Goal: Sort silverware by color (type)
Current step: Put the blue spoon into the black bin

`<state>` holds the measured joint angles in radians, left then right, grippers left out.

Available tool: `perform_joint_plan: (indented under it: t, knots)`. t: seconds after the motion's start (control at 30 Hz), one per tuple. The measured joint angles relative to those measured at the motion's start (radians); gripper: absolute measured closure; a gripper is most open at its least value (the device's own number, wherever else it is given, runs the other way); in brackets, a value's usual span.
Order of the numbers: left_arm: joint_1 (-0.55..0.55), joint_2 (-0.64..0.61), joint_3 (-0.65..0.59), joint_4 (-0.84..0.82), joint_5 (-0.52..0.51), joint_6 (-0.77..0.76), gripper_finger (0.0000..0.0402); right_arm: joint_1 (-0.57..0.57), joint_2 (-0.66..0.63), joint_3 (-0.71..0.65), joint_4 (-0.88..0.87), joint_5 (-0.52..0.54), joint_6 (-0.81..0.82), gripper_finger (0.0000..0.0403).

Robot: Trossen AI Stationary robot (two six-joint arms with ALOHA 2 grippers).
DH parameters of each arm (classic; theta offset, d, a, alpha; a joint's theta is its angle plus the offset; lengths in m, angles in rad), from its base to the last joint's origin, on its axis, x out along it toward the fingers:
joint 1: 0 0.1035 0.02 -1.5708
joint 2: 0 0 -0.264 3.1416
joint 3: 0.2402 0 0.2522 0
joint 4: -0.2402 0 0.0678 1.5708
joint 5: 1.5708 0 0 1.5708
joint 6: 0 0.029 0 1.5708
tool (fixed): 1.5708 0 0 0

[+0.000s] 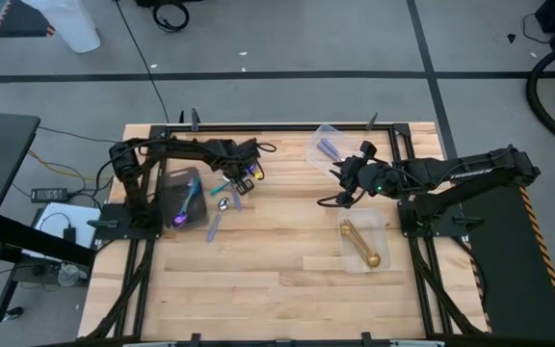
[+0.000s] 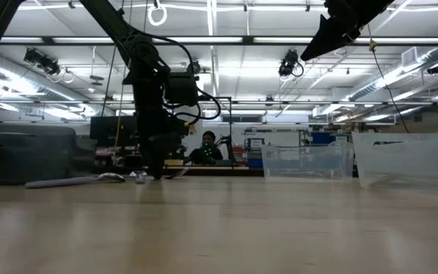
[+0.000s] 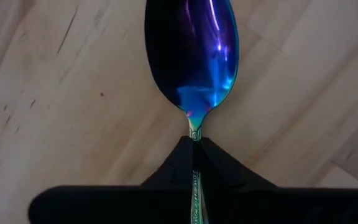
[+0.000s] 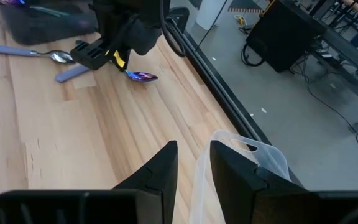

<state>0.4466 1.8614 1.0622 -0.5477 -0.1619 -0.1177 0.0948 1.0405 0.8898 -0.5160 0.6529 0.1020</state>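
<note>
Left end effector (image 1: 242, 179): low over the light wooden table (image 1: 277, 289), clenched on the teal handle of an iridescent purple-blue spoon (image 3: 192, 53); the bowl points out past the fingertips, close above the wood.
Right end effector (image 4: 193, 163): raised above the table near its far right part, fingers released with a narrow gap, above the rim of a clear plastic container (image 4: 253, 152).
Silver spoons with lilac handles: one (image 1: 225, 200) lies on the wood just beside the left end effector, another lilac handle (image 1: 213, 226) nearby.
Dark grey rectangular tray (image 1: 181, 180): at the table's left, holding iridescent spoons (image 1: 183, 214).
Gold spoons (image 1: 359, 245): in a clear plastic container (image 1: 385, 241) on the right, nearer the front.
Far container (image 1: 328, 146): holds lilac-handled pieces; number cannot be told.
Background: a person (image 2: 207, 147) sits far behind the table.
</note>
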Motion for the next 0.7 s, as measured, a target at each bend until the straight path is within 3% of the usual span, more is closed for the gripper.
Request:
perform_joint_plan:
  t: [0.43,0.7]
  knots:
    - [-0.084,-0.124,-0.006,0.015,0.01,-0.005,0.0383,0.0,0.0,0.0,-0.001,-0.04,-0.001,0.0298]
    - [-0.166,-0.224,-0.005,0.211,0.011,0.051,0.0381,0.0,0.0,0.0,0.012,-0.057,-0.009,0.0298]
